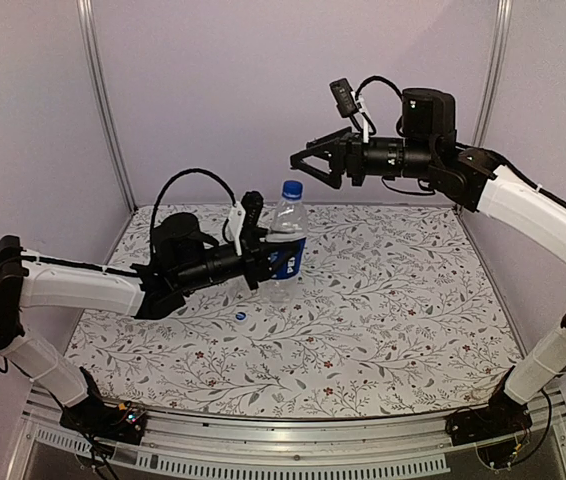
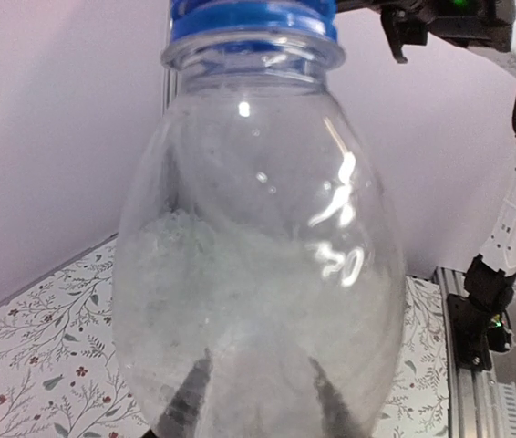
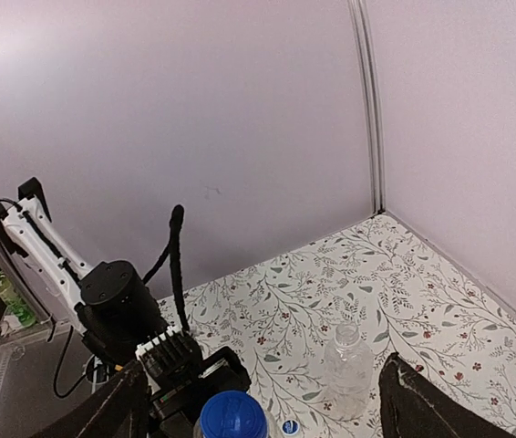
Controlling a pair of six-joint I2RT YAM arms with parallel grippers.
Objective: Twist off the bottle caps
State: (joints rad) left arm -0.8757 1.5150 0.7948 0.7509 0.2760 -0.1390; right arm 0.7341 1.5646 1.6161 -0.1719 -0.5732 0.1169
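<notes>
So the count here: two bottles, two blue caps, two arms.

The labelled bottle (image 1: 288, 222), clear with a dark blue label, is upright over the left-middle of the flowery table (image 1: 413, 320). The left gripper (image 1: 271, 262) comes in from the side and has its fingers (image 2: 191, 401) pinched onto the lower body. In the left wrist view you can see both of them as dark shapes through the plastic. I can't tell if the bottom actually sits on the table or hangs above it. The screwed-on cap (image 1: 291, 188) is on its neck.

The plain bottle (image 3: 347, 365) has no label and an open neck. It stands on the table by itself, and I can only really make it out from the right wrist camera.

The loose cap (image 1: 242, 315) lies flat on the table, just in front of the left gripper and touching nothing.

The right gripper (image 1: 305, 165) is up in the air, above and a bit to the right of the screwed-on cap. Its fingers (image 3: 103, 412) are spread wide with nothing between them.
</notes>
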